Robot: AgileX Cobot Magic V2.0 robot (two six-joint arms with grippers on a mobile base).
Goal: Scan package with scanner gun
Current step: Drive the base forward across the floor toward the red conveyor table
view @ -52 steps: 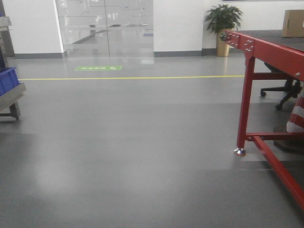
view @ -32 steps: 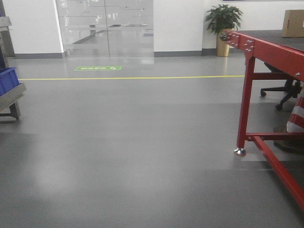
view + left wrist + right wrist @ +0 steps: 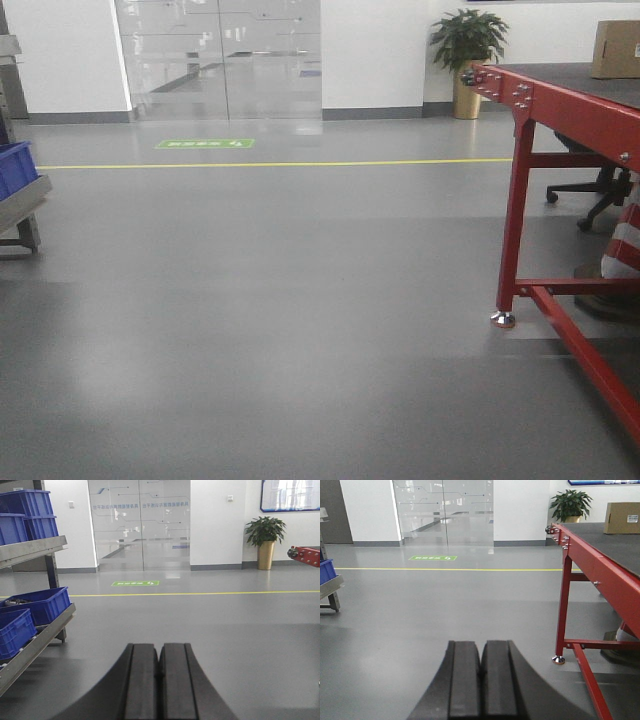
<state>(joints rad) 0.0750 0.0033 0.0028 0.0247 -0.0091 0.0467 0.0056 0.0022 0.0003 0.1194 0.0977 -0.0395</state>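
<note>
Jaws closed, two pairs; one package.

The package is just a plain tan cardboard box, tucked way up in the upper right corner of the front view, with its right side cut off by the frame edge. It sits upright and flat on the dark top of the red-framed table, toward the far end. In the right wrist view the package is in the upper right again, and there you can spot a small white sticker on the face toward the camera, right of middle. It's too far off to read. The sides look straight and squared-up.
</note>
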